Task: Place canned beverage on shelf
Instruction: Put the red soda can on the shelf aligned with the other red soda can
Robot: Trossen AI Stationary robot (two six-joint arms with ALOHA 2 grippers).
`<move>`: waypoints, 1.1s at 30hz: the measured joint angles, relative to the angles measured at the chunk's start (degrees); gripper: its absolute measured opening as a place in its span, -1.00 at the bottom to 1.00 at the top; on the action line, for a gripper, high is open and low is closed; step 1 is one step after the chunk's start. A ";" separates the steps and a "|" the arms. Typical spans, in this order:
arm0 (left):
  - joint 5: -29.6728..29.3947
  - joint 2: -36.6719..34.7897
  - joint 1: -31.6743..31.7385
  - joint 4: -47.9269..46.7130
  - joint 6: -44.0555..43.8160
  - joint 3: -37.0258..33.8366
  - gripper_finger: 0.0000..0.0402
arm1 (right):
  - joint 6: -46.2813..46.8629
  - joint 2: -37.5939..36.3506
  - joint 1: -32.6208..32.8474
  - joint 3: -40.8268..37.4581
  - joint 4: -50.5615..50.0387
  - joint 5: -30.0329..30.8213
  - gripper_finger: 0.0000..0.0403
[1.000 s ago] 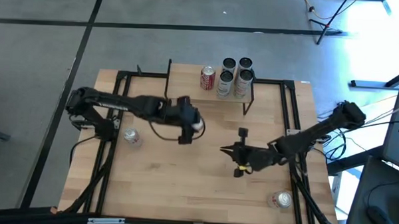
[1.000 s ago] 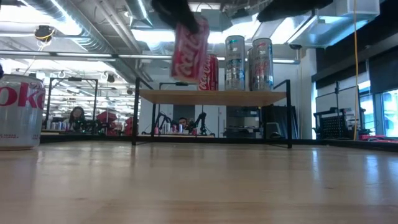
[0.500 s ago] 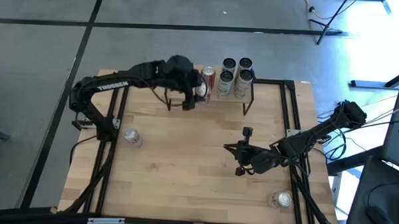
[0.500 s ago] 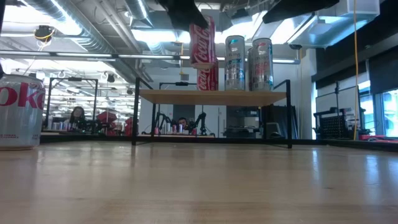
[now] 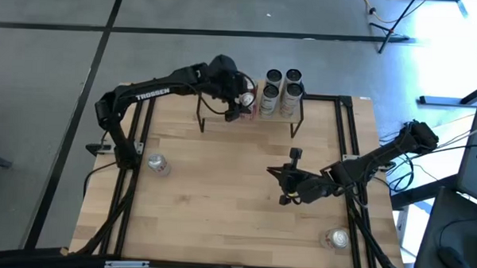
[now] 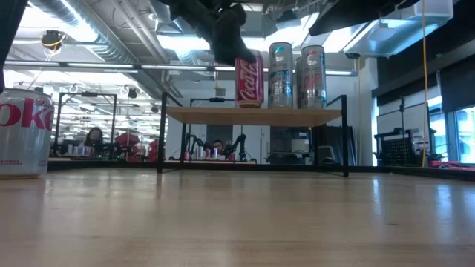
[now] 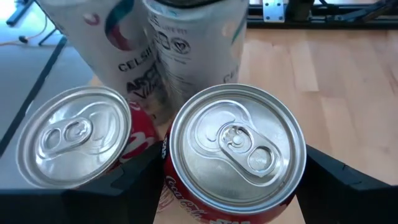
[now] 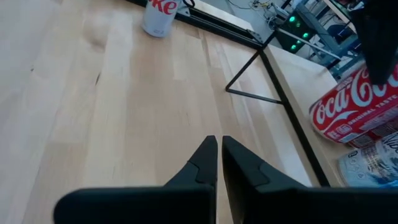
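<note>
Two red cola cans sit on the shelf point(image 6: 252, 115); the nearer red can point(image 7: 233, 152) is clasped by the left gripper point(image 5: 241, 102), which partly hides it from above. Right gripper point(image 8: 217, 163) hovers, fingers closed, empty, over the wooden table point(image 5: 220, 197).

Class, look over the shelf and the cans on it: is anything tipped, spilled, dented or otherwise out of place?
Nothing stands out. The red cola can in the left gripper stands upright on the shelf beside the tall silver cans, all upright, with no spill visible.
</note>
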 joint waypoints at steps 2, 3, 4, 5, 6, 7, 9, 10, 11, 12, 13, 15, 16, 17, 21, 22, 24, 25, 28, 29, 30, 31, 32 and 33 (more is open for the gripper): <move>0.55 0.04 0.71 0.66 0.00 0.01 0.34 | 0.00 0.00 0.04 0.00 -0.10 0.00 -0.93; 1.05 0.08 1.05 0.76 0.03 0.01 0.34 | 0.00 0.00 0.04 0.00 -0.06 0.00 -0.93; 1.42 0.10 1.47 0.78 0.00 0.01 0.34 | 0.00 0.00 0.04 0.00 -0.08 0.00 -0.93; 1.86 0.12 1.85 0.85 0.04 0.01 0.34 | 0.00 0.00 0.04 0.00 -0.08 -0.02 -0.93; 2.35 0.12 2.22 1.03 0.19 0.01 0.34 | 0.00 0.00 0.04 0.00 -0.08 -0.02 -0.93; 2.57 0.12 2.52 1.13 0.43 0.00 0.34 | 0.00 0.00 0.04 0.00 -0.06 -0.02 -0.93; 2.43 0.15 3.15 1.14 0.76 0.01 0.34 | 0.14 0.00 0.04 0.00 -0.06 -0.02 -0.93; 2.48 0.47 3.36 1.38 0.81 0.01 0.34 | 0.26 0.00 0.04 0.00 -0.07 -0.05 -0.93; 2.66 0.76 3.57 1.66 0.79 0.01 0.34 | 0.40 0.00 0.04 0.00 -0.05 -0.07 -0.93; 2.64 0.95 3.81 1.67 0.79 0.01 0.34 | 0.46 0.00 0.04 0.00 0.01 -0.11 -0.93; 2.60 1.28 3.98 1.46 0.79 0.01 0.34 | 0.48 0.00 0.04 0.00 -0.01 -0.13 -0.93; 2.93 1.82 4.00 2.00 0.83 0.01 0.34 | 0.50 0.00 0.04 0.00 0.01 -0.13 -0.93; 2.81 1.85 4.16 2.11 0.96 0.01 0.34 | 0.50 0.04 0.04 0.00 -0.01 -0.13 -0.93; 2.60 1.85 4.26 2.05 1.06 0.01 0.34 | 0.52 0.04 0.04 0.00 0.02 -0.13 -0.93; 2.84 2.22 3.98 2.43 1.03 0.08 0.34 | 0.61 0.04 0.04 0.00 -0.03 -0.15 -0.93; 2.69 2.20 3.98 2.42 1.03 0.08 0.34 | 0.61 0.04 0.04 0.00 -0.03 -0.15 -0.93; 2.44 2.20 3.71 2.48 0.95 0.08 0.34 | 0.61 0.04 0.04 0.00 -0.03 -0.15 -0.93; 2.40 2.20 3.57 2.48 0.84 0.08 0.34 | 0.61 0.04 0.04 0.00 -0.03 -0.15 -0.93; 2.18 2.20 3.19 2.48 0.83 0.08 0.37 | 0.61 0.04 0.04 0.00 -0.02 -0.15 -0.93; 2.04 2.20 3.05 2.49 0.78 0.08 0.39 | 0.61 0.04 0.04 0.00 -0.03 -0.15 -0.93; 1.82 2.20 2.93 2.55 0.62 0.08 0.42 | 0.61 0.04 0.04 0.00 -0.03 -0.15 -0.93; 1.63 2.20 2.81 2.63 0.59 0.08 0.46 | 0.61 0.04 0.04 0.00 -0.01 -0.15 -0.93; 1.34 2.20 2.70 2.71 0.59 0.08 0.50 | 0.61 0.04 0.04 0.00 -0.01 -0.15 -0.93; 0.94 2.20 2.64 2.72 0.60 0.08 0.54 | 0.61 0.04 0.04 0.00 -0.01 -0.15 -0.93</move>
